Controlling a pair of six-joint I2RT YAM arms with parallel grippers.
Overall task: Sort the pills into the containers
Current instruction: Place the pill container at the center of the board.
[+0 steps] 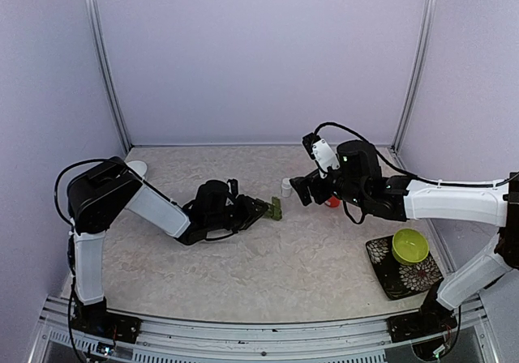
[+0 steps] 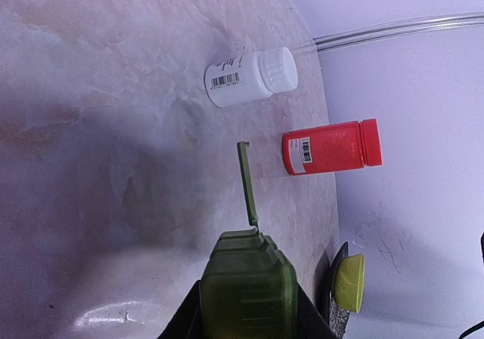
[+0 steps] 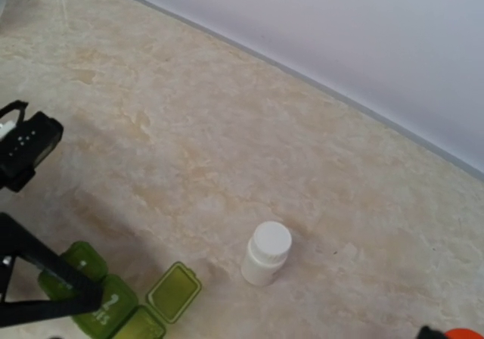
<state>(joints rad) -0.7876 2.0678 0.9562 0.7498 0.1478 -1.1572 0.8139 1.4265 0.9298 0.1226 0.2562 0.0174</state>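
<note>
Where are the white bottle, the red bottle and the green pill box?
white bottle [image 2: 240, 82]: left wrist view, labelled side
red bottle [image 2: 333, 147]: left wrist view, red body
green pill box [image 2: 246, 290]: left wrist view, ribbed body

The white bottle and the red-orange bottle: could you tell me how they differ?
The white bottle is white, cap included; the red-orange bottle is red, cap included. The white bottle stands farther from the lime-green bowl than the red-orange bottle. Both stand upright, capped, with barcode labels.

A lime bowl [image 1: 409, 245] sits on a dark flowered plate [image 1: 418, 282] at the table's [image 1: 308, 258] near right. A white bowl [image 1: 136, 168] lies far left. A white bottle [image 3: 266, 253] and a red bottle [image 2: 330, 147] stand apart, mid-table.
</note>
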